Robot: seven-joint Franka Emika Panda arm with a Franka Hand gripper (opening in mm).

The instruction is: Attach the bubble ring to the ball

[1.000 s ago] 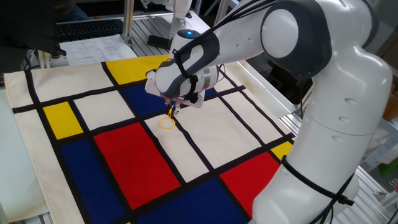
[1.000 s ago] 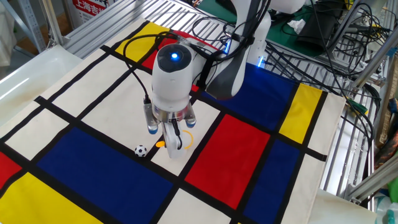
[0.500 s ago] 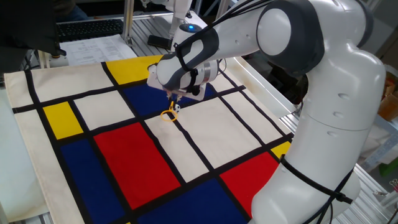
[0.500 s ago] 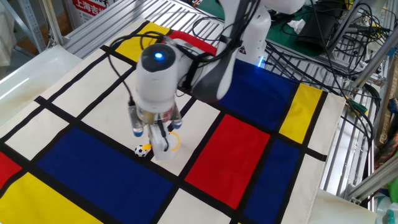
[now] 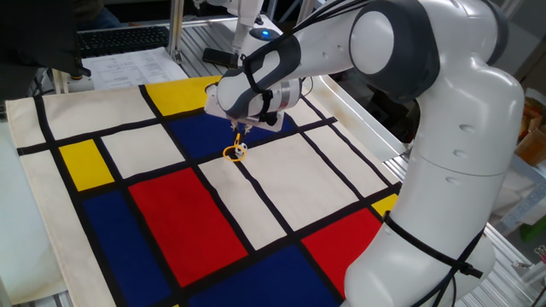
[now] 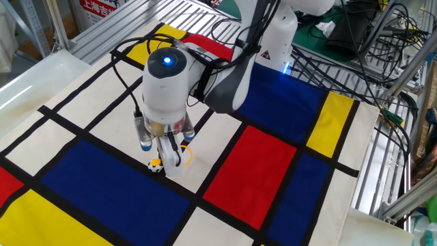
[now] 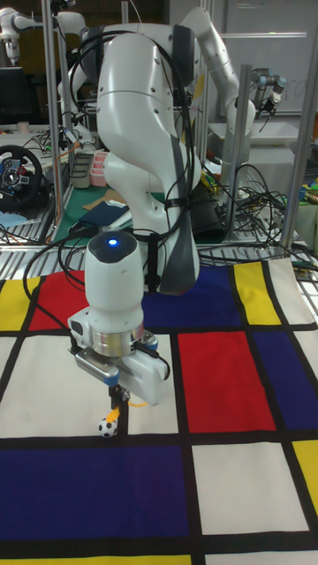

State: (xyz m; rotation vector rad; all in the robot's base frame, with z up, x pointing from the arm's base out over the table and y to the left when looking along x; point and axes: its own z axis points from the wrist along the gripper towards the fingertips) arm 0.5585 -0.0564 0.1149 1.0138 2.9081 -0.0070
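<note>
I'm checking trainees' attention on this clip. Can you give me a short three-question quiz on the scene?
1. True or false: the gripper is shut on the ring.
2. The light above the gripper glows: A red, B blue, C green.
3. Fill in: the ball is white with ___ patches.
Key: 1 true; 2 B; 3 black.

Two fixed views look down at the checked cloth (image 5: 196, 213) from different sides; the tall view faces the arm (image 7: 146, 132) low.
</note>
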